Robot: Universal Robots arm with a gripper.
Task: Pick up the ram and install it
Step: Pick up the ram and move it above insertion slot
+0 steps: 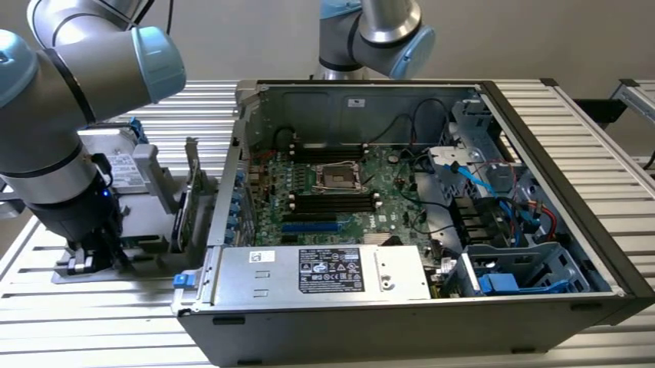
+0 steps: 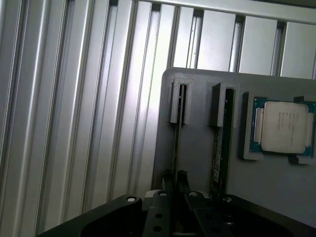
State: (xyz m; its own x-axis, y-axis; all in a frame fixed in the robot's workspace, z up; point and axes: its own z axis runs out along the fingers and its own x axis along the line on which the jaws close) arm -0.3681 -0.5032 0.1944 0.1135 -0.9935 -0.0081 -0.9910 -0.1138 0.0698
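First, the surface: a ribbed aluminium counter [image 1: 103, 337] runs under everything, its long grooves catching a dull light. At the near edge stands an open computer case [image 1: 409, 326], lying on its side. A silver power supply [image 1: 317, 272] sits along its front, the green motherboard [image 1: 338, 192] lies behind that, and black memory slots [image 1: 333, 202] run across the middle of the board. Beyond the case a plain pale wall [image 1: 256, 38] closes the room, and part of a second arm [image 1: 373, 31] shows in front of it.

On the exterior view's left, beside the case, a grey holder [image 1: 153, 222] rests on the counter. It carries a silver hard drive [image 1: 113, 165] with a blue bracket and a taller dark card [image 1: 189, 203] standing on edge. The working arm [image 1: 61, 100] reaches straight down over the near end of this holder, with the gripper [image 1: 87, 257] low against it.

From the wrist, the gripper [image 2: 175, 178] is drawn narrow. Its two fingertips [image 2: 167, 177] stand close on either side of the ram [image 2: 177, 143], pinching its thin upper edge. The ram stands edge-on in a slot of the holder, not lifted out. A second thin board [image 2: 222, 143] stands in the neighbouring slot just beside it, apart from the fingers, and a square processor [image 2: 284, 126] lies flat in a recess farther along.
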